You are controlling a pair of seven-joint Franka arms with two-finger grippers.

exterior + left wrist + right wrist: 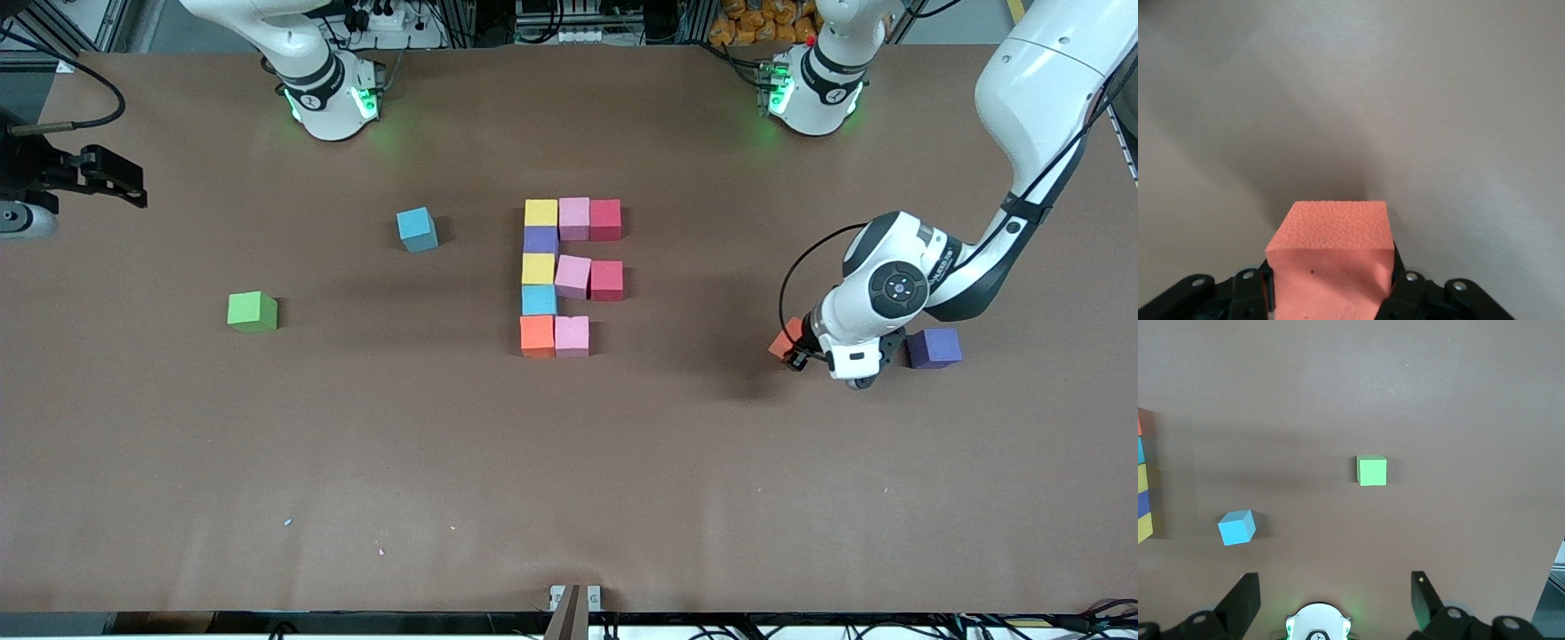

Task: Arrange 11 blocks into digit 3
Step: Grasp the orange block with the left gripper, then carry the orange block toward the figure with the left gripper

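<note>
Fingers of my left gripper point(1331, 293) press either side of an orange cube point(1331, 260), nearly closed on it; whether it has left the counter point(569, 498) I cannot tell. That cube sits toward the left arm's end of the counter, well apart from the figure point(569, 276), with a loose purple cube point(933, 348) just beside it. My right gripper point(1335, 597) waits with its fingers wide and nothing between them, at the right arm's end of the counter.

Judging by the figure, ten cubes are placed: a five-high spine of yellow, purple, yellow, blue and orange, a full top bar, a full middle bar, and a bottom bar with only one pink cube point(572, 336) beside the spine. One gap remains, at the end of that bottom bar, and I take the orange cube to be meant for it. A spare blue cube point(417, 229) and the green cube point(252, 312) lie toward the right arm's end from the figure.
</note>
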